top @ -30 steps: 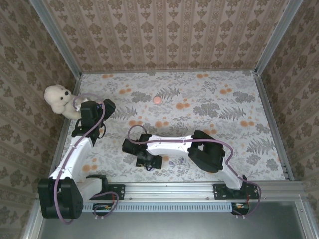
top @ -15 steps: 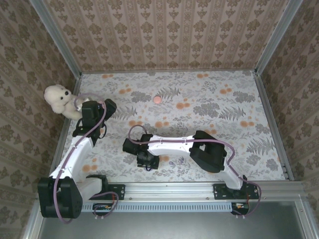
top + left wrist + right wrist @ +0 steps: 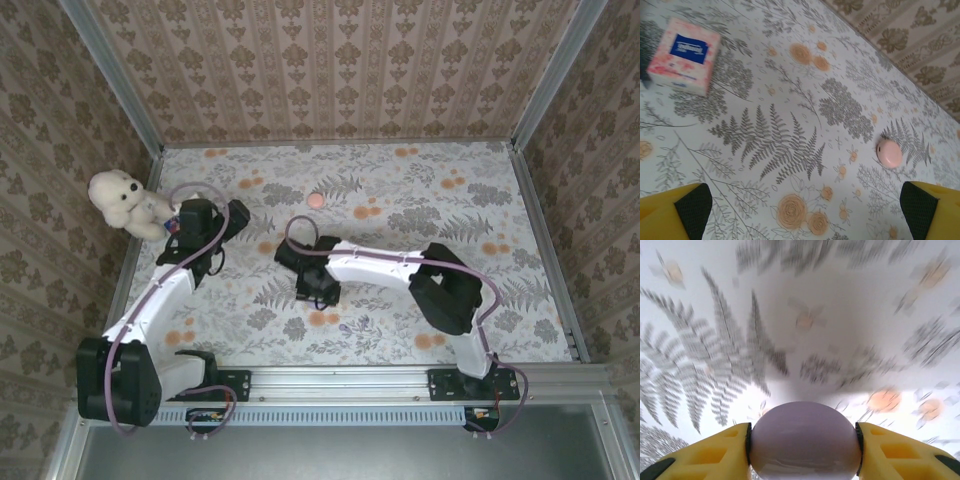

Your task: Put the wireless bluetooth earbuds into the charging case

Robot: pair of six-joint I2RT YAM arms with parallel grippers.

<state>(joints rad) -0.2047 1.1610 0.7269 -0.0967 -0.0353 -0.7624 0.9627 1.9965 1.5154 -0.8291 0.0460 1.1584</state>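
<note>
Nearest the bases, the right gripper [image 3: 803, 440] is clamping a rounded lilac shell [image 3: 805, 422], probably the charging case, between its yellow fingers just above the table [image 3: 520, 280]. Farther out, the left gripper [image 3: 806, 207] is hanging spread wide and empty. The small pink round piece [image 3: 889, 152] is lying ahead of it, off to the right in its wrist view, and straight beyond the right gripper.

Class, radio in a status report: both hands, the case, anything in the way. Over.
Left hand open above the table. Right hand shut on the lilac case. Pink disc and tissue pack lie apart, untouched.
</note>
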